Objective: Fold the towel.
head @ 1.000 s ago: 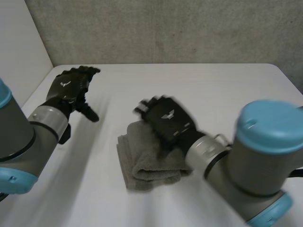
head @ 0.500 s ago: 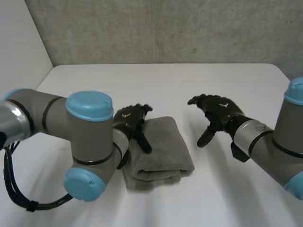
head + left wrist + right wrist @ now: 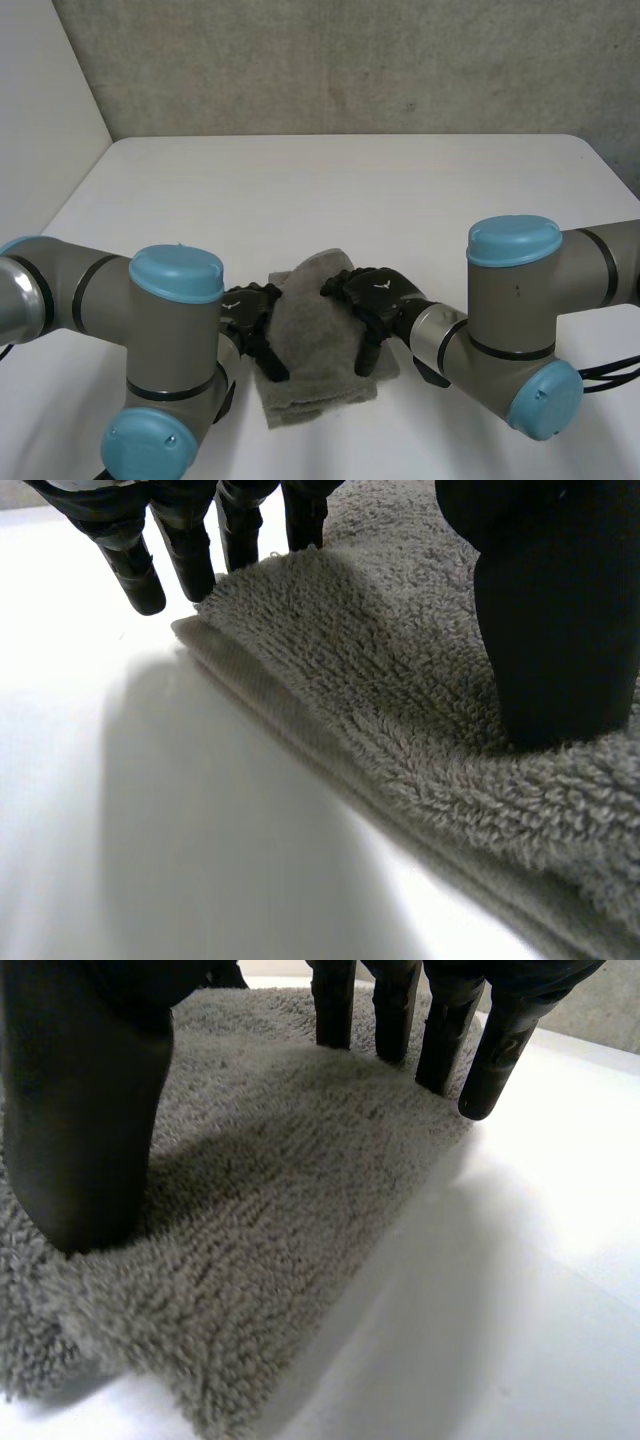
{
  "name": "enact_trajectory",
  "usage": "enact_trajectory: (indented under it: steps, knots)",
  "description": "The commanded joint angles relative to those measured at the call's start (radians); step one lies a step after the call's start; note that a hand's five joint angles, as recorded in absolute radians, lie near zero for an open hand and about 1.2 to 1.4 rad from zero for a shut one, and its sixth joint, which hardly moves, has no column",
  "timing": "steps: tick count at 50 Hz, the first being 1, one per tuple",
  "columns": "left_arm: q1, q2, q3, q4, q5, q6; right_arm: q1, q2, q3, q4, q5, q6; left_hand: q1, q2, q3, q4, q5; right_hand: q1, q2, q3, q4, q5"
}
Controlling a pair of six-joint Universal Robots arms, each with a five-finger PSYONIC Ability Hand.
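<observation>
Towel (image 3: 320, 345), grey terry already doubled into a thick pad, lies at lower centre of the head view on the white table (image 3: 300, 190), flanked by the robot's two black hands. The left hand (image 3: 248, 308) sits at the pad's left edge and the right hand (image 3: 378, 292) at its right edge. Each wrist view shows straight, spread fingers (image 3: 135, 565) tipped down at the cloth's border and a thumb (image 3: 555, 630) planted on the pile, with nothing pinched or curled round (the far end of the pad humps up between the hands). The cloth looks soft, light and limp. Its nap should give some purchase, but it would likely sag and fall open if lifted by one layer alone. A sound hold would probably take all layers together at an edge or corner, thumb above and fingers beneath, with both hands working as a pair.
</observation>
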Motion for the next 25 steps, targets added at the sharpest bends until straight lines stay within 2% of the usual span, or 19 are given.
enact_trajectory:
  steps: [1, 5, 10, 12, 15, 17, 18, 20, 25]
  knots:
    - [0.015, 0.025, -0.005, -0.002, 0.0, 0.011, -0.006, -0.027, -0.013, 0.006, 0.016, -0.028, 0.011, 0.012, 0.01, 0.009, -0.02, -0.059, -0.08, -0.071, -0.091, -0.062]
    - [0.035, 0.087, 0.003, -0.002, 0.0, 0.034, -0.01, -0.092, -0.015, 0.006, 0.016, -0.027, 0.011, 0.012, 0.01, 0.009, -0.02, -0.059, -0.08, -0.071, -0.091, -0.062]
    - [0.079, 0.221, 0.056, -0.011, 0.003, 0.123, -0.016, -0.204, -0.022, 0.004, 0.02, -0.018, 0.011, 0.012, 0.01, 0.009, -0.02, -0.059, -0.08, -0.071, -0.091, -0.062]
    - [0.087, 0.26, 0.073, -0.013, 0.003, 0.146, -0.026, -0.302, -0.029, -0.001, 0.06, -0.013, 0.011, 0.012, 0.01, 0.009, -0.02, -0.059, -0.08, -0.071, -0.091, -0.062]
    - [0.098, 0.326, 0.117, -0.028, 0.004, 0.195, -0.044, -0.345, -0.035, -0.005, 0.102, -0.013, 0.011, 0.012, 0.01, 0.009, -0.02, -0.059, -0.08, -0.071, -0.091, -0.062]
    - [0.102, 0.356, 0.148, -0.046, 0.01, 0.225, -0.094, -0.414, -0.061, -0.001, 0.186, -0.011, 0.011, 0.012, 0.01, 0.009, -0.02, -0.059, -0.08, -0.071, -0.091, -0.062]
    - [0.11, 0.386, 0.18, -0.068, 0.015, 0.256, -0.095, -0.414, -0.061, -0.001, 0.186, -0.011, 0.011, 0.012, 0.01, 0.009, -0.02, -0.059, -0.08, -0.071, -0.091, -0.062]
    - [0.122, 0.413, 0.211, -0.092, 0.017, 0.276, -0.118, -0.449, -0.093, 0.013, 0.247, -0.014, 0.011, 0.012, 0.01, 0.009, -0.02, -0.059, -0.08, -0.071, -0.091, -0.062]
    - [0.196, 0.504, 0.268, -0.173, 0.026, 0.285, -0.128, -0.472, -0.13, 0.097, 0.284, -0.021, 0.011, 0.012, 0.01, 0.009, -0.02, -0.059, -0.08, -0.071, -0.091, -0.062]
